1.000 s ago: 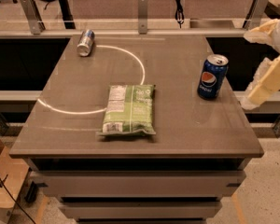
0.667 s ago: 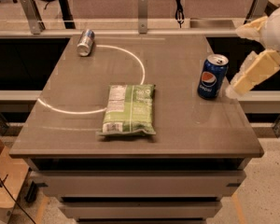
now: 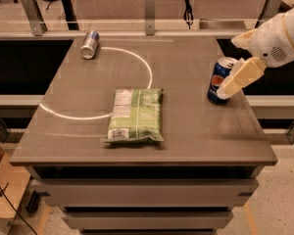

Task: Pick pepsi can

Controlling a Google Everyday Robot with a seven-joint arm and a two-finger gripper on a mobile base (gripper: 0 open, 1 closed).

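Standing upright at frame right, near the grey table's (image 3: pixel 186 131) edge: dark blue aluminium pepsi can (image 3: pixel 216 84) | white two-finger gripper (image 3: pixel 228 66) alongside, fingers (image 3: pixel 241 76) apart | judged light, thin-walled, slick; take mid-body, gently.

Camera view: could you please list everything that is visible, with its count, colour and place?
table: one, grey-brown, centre of the view
white arc: one, white, drawn on the table's left half
pepsi can: one, dark blue with a silver top, upright near the table's right edge
silver-and-blue can: one, lying on its side at the far left corner
snack bag: one, green and white, lying flat in the middle of the table
cardboard box: one, brown, on the floor at the lower left
gripper: one, cream-white, open, at the pepsi can's right side, with one finger in front of the can
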